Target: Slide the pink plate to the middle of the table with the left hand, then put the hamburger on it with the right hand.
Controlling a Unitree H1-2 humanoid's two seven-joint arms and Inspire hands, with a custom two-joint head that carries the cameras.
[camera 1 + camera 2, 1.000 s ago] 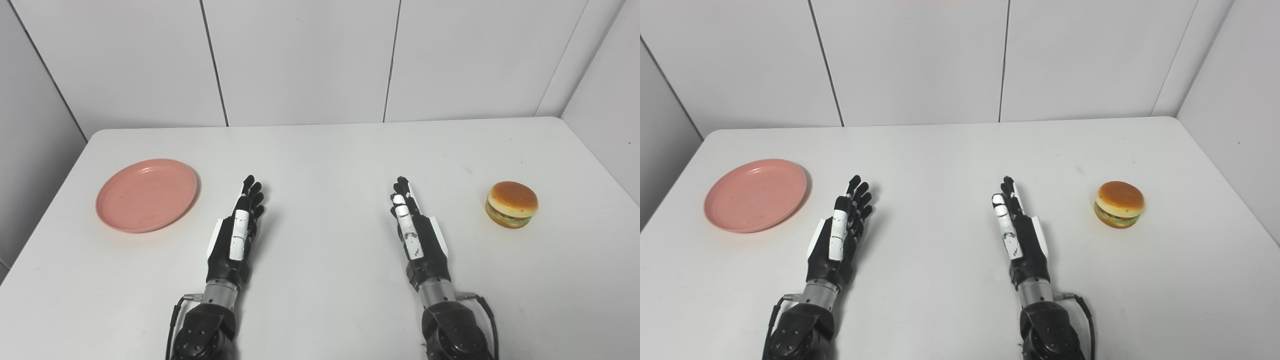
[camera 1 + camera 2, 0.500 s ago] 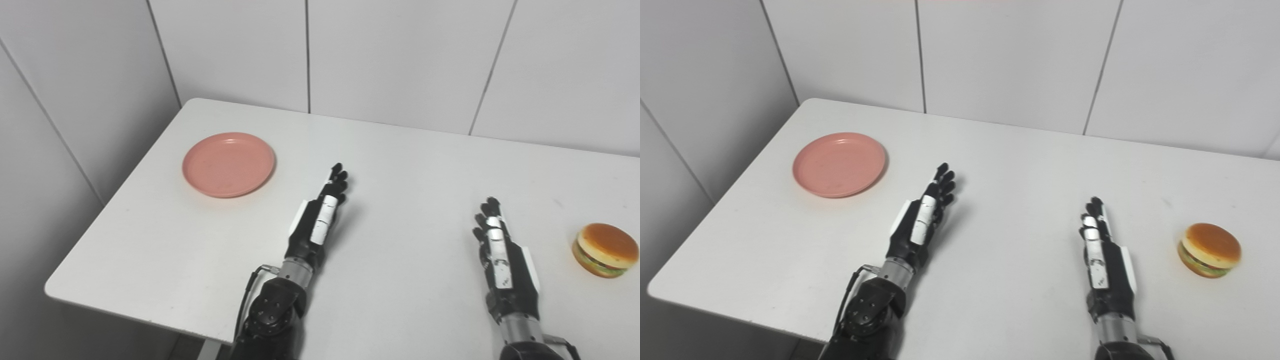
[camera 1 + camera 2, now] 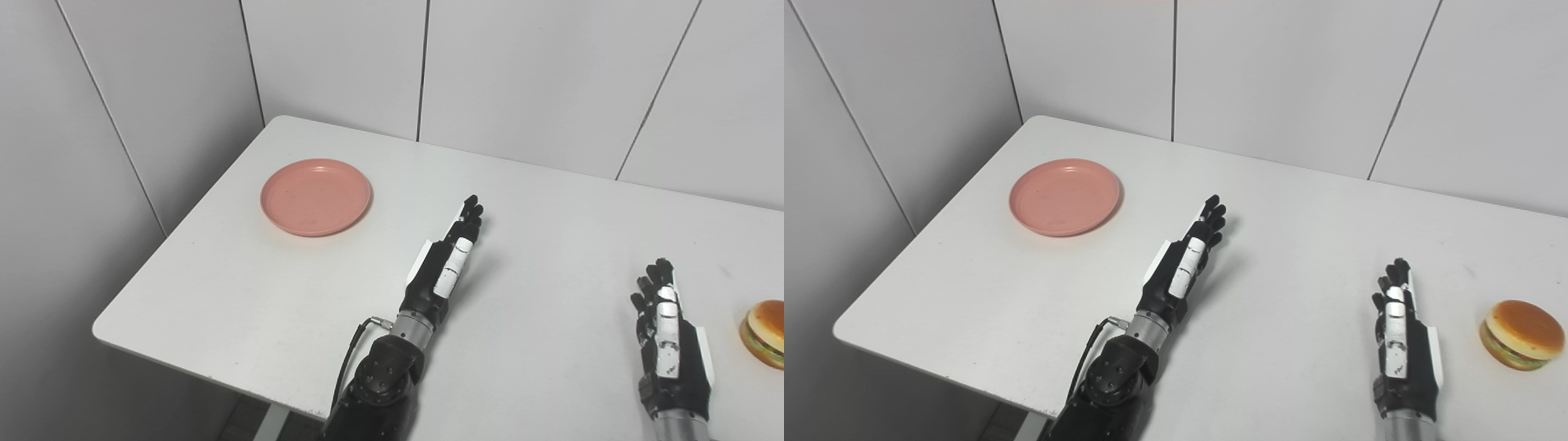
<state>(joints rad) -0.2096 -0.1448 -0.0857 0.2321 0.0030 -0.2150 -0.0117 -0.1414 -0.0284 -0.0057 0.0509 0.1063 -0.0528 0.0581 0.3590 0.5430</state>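
The pink plate [image 3: 316, 196] lies empty on the white table [image 3: 257, 288] near its far left corner. My left hand [image 3: 446, 264] is open, fingers straight, held edge-on just above the table to the right of the plate and apart from it. The hamburger [image 3: 1521, 334] sits on the table at the right, cut off by the picture's edge in the left eye view [image 3: 765, 333]. My right hand [image 3: 1401, 343] is open and empty, left of the hamburger and apart from it.
The table's left edge [image 3: 184, 220] and near left corner [image 3: 101, 321] are in view, with grey wall panels [image 3: 135, 92] close along the left and back.
The whole picture has shifted: the camera has turned to the left, so plate, hands and hamburger all sit further right in frame. Both hands have also shifted a little right over the table; the objects themselves show no clear move.
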